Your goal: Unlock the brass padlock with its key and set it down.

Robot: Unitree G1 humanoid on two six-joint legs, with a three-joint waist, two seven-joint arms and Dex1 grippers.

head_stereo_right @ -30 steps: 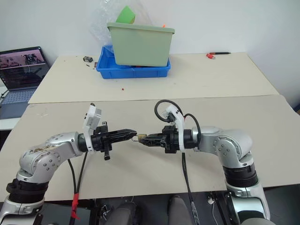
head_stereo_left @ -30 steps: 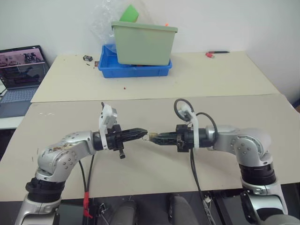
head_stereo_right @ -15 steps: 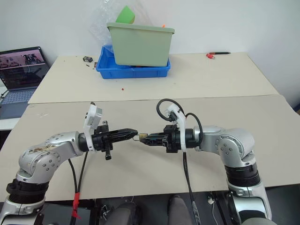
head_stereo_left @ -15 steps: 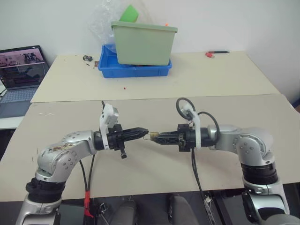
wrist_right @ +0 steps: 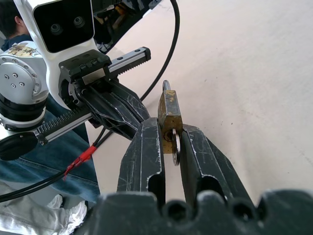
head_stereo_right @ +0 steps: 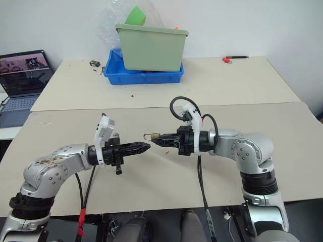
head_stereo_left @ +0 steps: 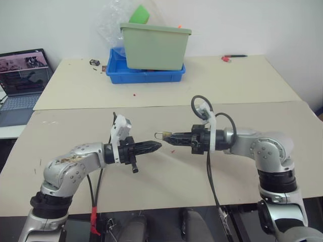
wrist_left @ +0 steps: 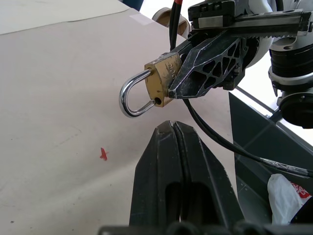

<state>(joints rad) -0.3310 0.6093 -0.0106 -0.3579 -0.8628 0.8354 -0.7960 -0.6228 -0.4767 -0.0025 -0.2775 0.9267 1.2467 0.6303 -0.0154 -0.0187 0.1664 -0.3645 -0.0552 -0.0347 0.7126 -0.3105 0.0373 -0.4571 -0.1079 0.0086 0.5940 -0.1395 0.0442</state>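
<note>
**Padlock held mid-air, between two grippers**

Over the front table point(head_stereo_left: 282, 121), both arms met nose to nose, well above the tabletop. The right gripper point(wrist_right: 172, 139) had the padlock point(wrist_left: 164, 81) pinched by its brass body between the fingertips, so the lock hung in the air off the table. Its silver shackle point(wrist_left: 132, 95) stuck out past the fingertips toward the other arm, and in the left wrist view one leg looked pulled free of the body, with a small hole showing beside it. A bit of silvery metal sat below the lock between the right fingers point(wrist_right: 203, 156); couldn't tell what it was.

The left gripper point(wrist_left: 171, 128) was squeezed fully closed with nothing in it, tip just short of the shackle and not touching it.

Further back, on the rear table, a green bin point(head_stereo_left: 154, 46) sat in a blue tray point(head_stereo_left: 144, 75), with a clear bag point(head_stereo_left: 113, 22) behind. A laptop point(head_stereo_left: 22, 75) was open off to the left, and a black pen point(head_stereo_left: 233, 57) lay at the far right.
</note>
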